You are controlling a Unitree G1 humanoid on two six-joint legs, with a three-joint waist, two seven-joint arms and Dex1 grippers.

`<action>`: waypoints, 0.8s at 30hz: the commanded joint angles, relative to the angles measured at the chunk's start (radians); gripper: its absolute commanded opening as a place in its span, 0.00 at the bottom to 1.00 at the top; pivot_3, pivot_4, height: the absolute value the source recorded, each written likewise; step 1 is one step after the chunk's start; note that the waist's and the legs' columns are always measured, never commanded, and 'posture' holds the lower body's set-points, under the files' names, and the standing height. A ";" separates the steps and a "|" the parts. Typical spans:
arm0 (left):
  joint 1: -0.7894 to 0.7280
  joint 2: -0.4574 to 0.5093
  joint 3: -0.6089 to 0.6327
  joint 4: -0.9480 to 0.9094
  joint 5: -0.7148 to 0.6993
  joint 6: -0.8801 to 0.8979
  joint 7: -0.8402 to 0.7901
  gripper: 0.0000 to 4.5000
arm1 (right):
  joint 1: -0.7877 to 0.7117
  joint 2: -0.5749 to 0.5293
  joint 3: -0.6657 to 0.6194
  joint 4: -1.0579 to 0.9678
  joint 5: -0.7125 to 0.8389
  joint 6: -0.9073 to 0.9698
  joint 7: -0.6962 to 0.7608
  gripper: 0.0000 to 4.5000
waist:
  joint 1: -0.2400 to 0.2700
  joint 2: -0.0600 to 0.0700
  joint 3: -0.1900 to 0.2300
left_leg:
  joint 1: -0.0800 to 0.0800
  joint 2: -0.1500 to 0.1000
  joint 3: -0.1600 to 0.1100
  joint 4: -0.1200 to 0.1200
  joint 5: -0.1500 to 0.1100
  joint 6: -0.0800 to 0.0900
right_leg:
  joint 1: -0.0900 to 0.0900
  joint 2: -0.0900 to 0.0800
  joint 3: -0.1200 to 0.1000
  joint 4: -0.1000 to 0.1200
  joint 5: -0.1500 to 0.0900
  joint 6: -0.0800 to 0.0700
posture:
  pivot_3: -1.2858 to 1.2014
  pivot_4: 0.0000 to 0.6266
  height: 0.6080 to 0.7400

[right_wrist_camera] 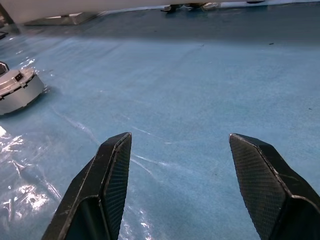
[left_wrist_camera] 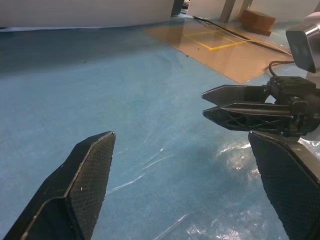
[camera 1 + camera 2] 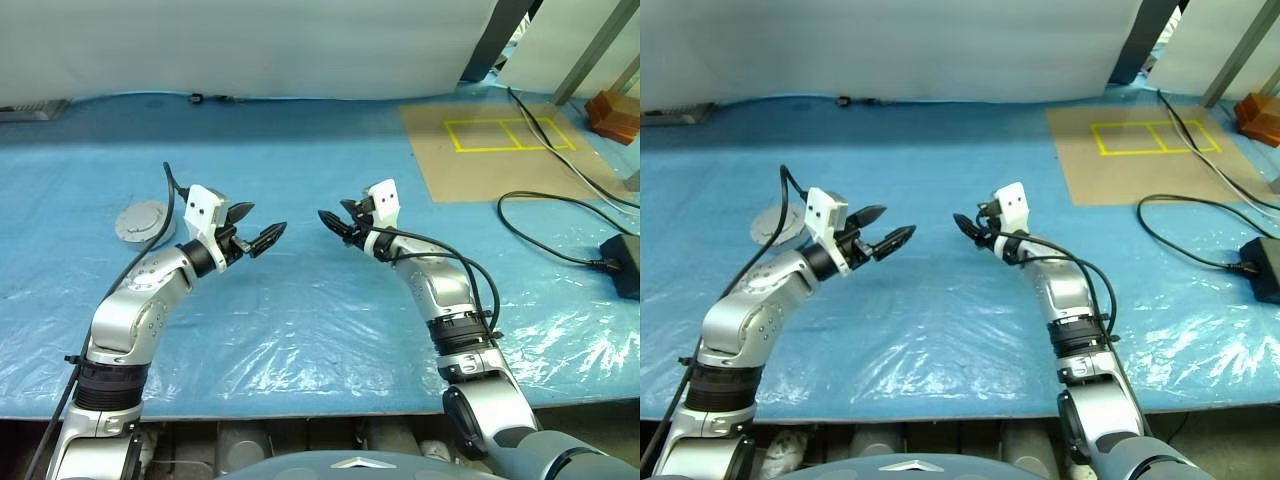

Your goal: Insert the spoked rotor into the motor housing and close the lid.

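A round silver motor housing [image 3: 143,221] lies on the blue sheet at the left, behind my left forearm. Its top is a plain silver-grey face, which I take for the lid [image 1: 15,81]; no windings show. The spoked rotor is hidden or out of view. My left gripper [image 3: 258,228] hovers above the middle of the table, open and empty, to the right of the housing. My right gripper [image 3: 335,217] faces it a short gap away, open with nothing between its fingers [image 1: 112,175]. The left wrist view shows the right gripper [image 2: 212,102] just ahead of my left fingers [image 2: 85,185].
A brown board [image 3: 490,150] with yellow taped rectangles lies at the back right. Black cables [image 3: 560,235] loop to a black box [image 3: 625,262] at the right edge. An orange-brown block [image 3: 612,112] sits far right. Wrinkled clear film covers the blue table [image 3: 300,320].
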 commanded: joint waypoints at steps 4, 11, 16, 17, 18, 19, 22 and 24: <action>-0.021 0.009 0.024 -0.018 0.001 -0.010 -0.007 1.00 | -0.032 0.003 -0.007 0.001 0.003 -0.037 0.003 0.72 | -0.001 0.000 0.000 | 0.000 0.000 0.000 0.000 0.000 0.000 | 0.000 0.000 0.000 0.000 0.000 0.000 | 0.52 0.24 1.00; -0.018 0.009 0.030 -0.018 0.003 -0.014 -0.006 1.00 | -0.039 0.000 -0.009 0.015 0.002 -0.048 0.007 0.72 | -0.002 0.000 0.000 | 0.000 0.000 0.000 -0.001 0.000 0.000 | 0.000 0.000 0.000 0.000 0.000 0.000 | 0.52 0.24 1.00; -0.030 0.004 0.027 -0.014 0.006 -0.013 -0.005 1.00 | -0.037 0.002 -0.009 0.018 0.002 -0.055 0.004 0.72 | -0.002 0.000 0.000 | 0.000 0.000 0.000 -0.001 0.000 0.000 | 0.000 0.000 0.000 0.000 0.000 0.000 | 0.52 0.24 1.00; -0.028 0.006 0.028 -0.015 0.007 -0.014 -0.006 1.00 | -0.036 0.003 -0.008 0.016 0.003 -0.055 0.004 0.72 | -0.002 0.000 0.000 | 0.000 0.000 0.000 -0.001 0.000 0.000 | 0.000 0.000 0.000 0.000 0.000 0.000 | 0.52 0.24 1.00; -0.027 0.007 0.028 -0.016 0.007 -0.014 -0.006 1.00 | -0.036 0.004 -0.007 0.015 0.003 -0.055 0.005 0.72 | -0.002 0.000 0.000 | 0.000 0.000 0.000 -0.001 0.000 0.000 | 0.000 0.000 0.000 0.000 0.000 0.000 | 0.52 0.24 1.00; -0.026 0.007 0.029 -0.017 0.007 -0.013 -0.006 1.00 | -0.036 0.006 -0.005 0.018 0.002 -0.058 0.005 0.72 | -0.002 0.000 0.000 | 0.000 0.000 0.000 -0.001 0.000 0.000 | 0.000 0.000 0.000 0.000 0.000 0.000 | 0.52 0.24 1.00; -0.024 0.009 0.034 -0.021 0.004 -0.010 -0.004 1.00 | -0.041 0.009 -0.004 0.026 0.001 -0.061 0.004 0.72 | -0.002 0.000 0.000 | 0.000 0.000 0.000 -0.001 0.000 0.000 | 0.000 0.000 0.000 0.000 0.000 0.000 | 0.52 0.24 1.00; -0.022 0.011 0.034 -0.025 0.005 -0.007 -0.003 1.00 | -0.044 0.011 -0.005 0.032 0.000 -0.064 0.004 0.72 | -0.002 0.000 0.000 | 0.000 0.000 0.000 -0.001 0.000 0.000 | 0.000 0.000 0.000 0.000 0.000 0.000 | 0.52 0.24 1.00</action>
